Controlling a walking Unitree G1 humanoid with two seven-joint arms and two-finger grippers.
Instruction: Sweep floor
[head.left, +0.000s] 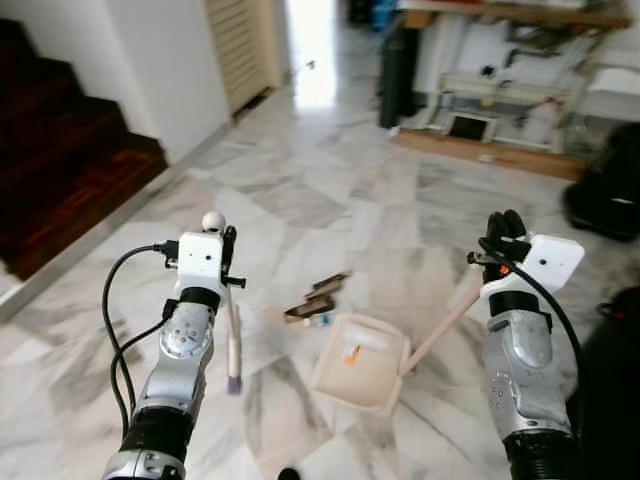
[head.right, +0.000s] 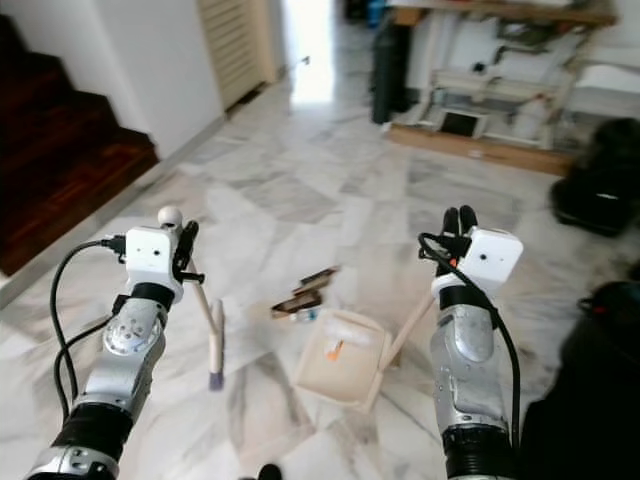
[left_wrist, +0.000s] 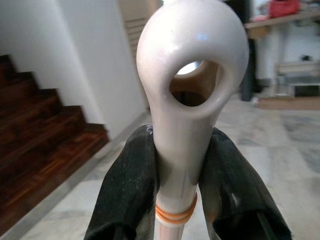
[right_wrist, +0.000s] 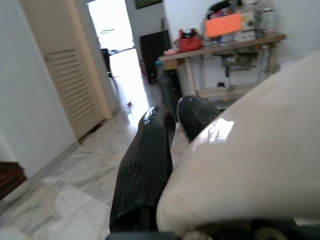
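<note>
With the left hand (head.left: 228, 238) pinching the brush (head.left: 233, 345) and the right hand (head.left: 503, 228) clamping the dustpan (head.left: 362, 366) handle, sweeping is underway; next, brush the debris (head.left: 316, 297) on the floor (head.left: 300, 180) into the pan.

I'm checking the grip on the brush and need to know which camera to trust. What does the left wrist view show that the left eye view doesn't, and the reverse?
Left wrist view alone: the brush handle close up, its looped end above the black fingers pressed against both sides, and an orange band below.

Left eye view alone: the brush's dark bristle tip down near the floor, the dustpan with an orange scrap inside, brown debris beside it, and the right gripper holding the dustpan's handle.

Both: the dark wooden stairs, the marble floor and the louvred door.
</note>
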